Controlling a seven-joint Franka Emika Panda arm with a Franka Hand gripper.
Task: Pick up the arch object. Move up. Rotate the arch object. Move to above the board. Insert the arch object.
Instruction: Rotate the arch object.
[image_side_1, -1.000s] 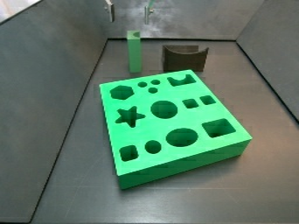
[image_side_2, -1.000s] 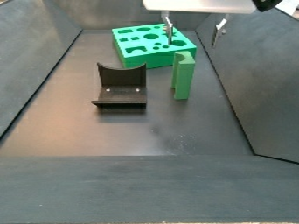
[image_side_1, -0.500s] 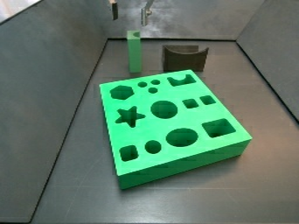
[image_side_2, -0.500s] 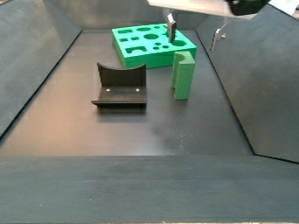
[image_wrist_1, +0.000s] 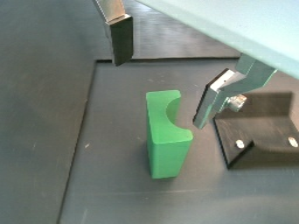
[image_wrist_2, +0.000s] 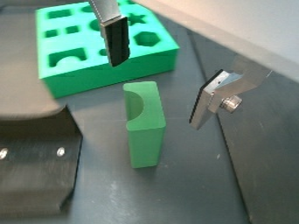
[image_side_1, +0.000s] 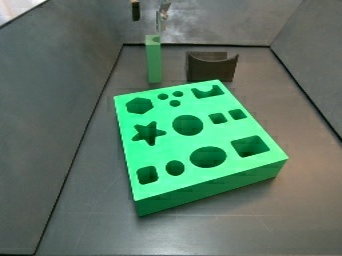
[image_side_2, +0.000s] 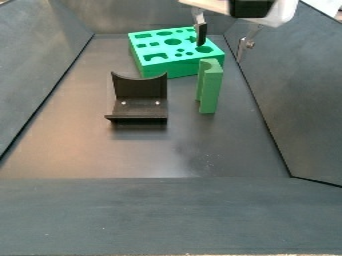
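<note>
Wrist views both showed us the gripper (image_wrist_1: 162, 92) (image_wrist_2: 158, 93) just above the arch object (image_wrist_1: 166, 144) (image_wrist_2: 142, 136), its fingers (image_wrist_1: 121, 39) spread wide, holding and touching nothing. The green arch object stood upright on the bench, groove running its full height, near the dark fixture (image_side_2: 134, 100) but apart. Beyond it lay the board (image_side_2: 181, 68), with bare bench between them.

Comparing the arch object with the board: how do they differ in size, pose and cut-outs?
The arch object is a slim block; the board is a far larger slab. The arch object stands upright; the board lies flat. The arch object has one curved groove running its full height; the board has many shaped holes. Both are bright green and rest on the floor. The open gripper hovers over the arch object.
</note>
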